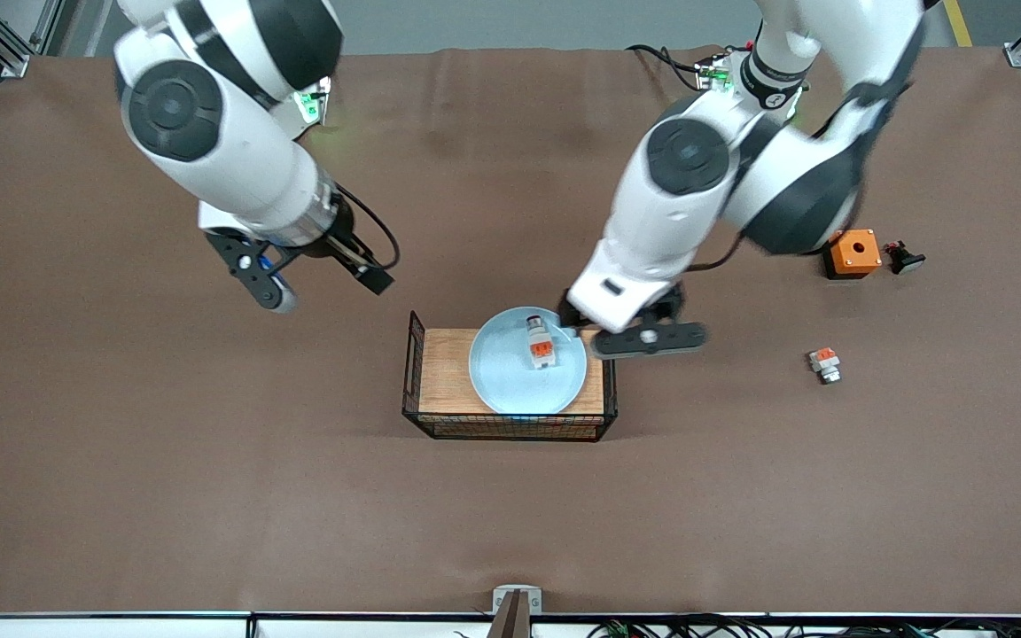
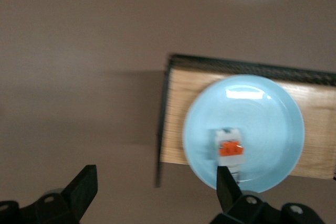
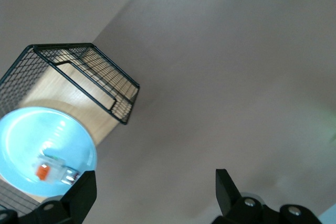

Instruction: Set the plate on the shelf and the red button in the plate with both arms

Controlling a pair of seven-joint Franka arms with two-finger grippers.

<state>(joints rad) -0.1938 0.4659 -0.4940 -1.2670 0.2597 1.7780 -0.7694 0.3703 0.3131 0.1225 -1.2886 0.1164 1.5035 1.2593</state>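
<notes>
The pale blue plate (image 1: 506,372) lies on the wooden tray (image 1: 444,372), at the tray's end toward the left arm. The red button (image 1: 540,346), a white block with an orange-red square, lies on the plate near the rim farther from the front camera. My left gripper (image 1: 612,328) hangs open high above that corner of the tray, with nothing between its fingers. The left wrist view has the plate (image 2: 262,124) and button (image 2: 230,150) beside one fingertip of that gripper (image 2: 155,187). My right gripper (image 1: 324,285) stands open over bare table toward the right arm's end, holding nothing.
A black wire basket (image 1: 510,427) frames the tray, and its raised end (image 3: 89,72) faces the right arm. Toward the left arm's end lie a smaller white-and-orange piece (image 1: 824,363), an orange box (image 1: 851,252) and a small black part (image 1: 903,257).
</notes>
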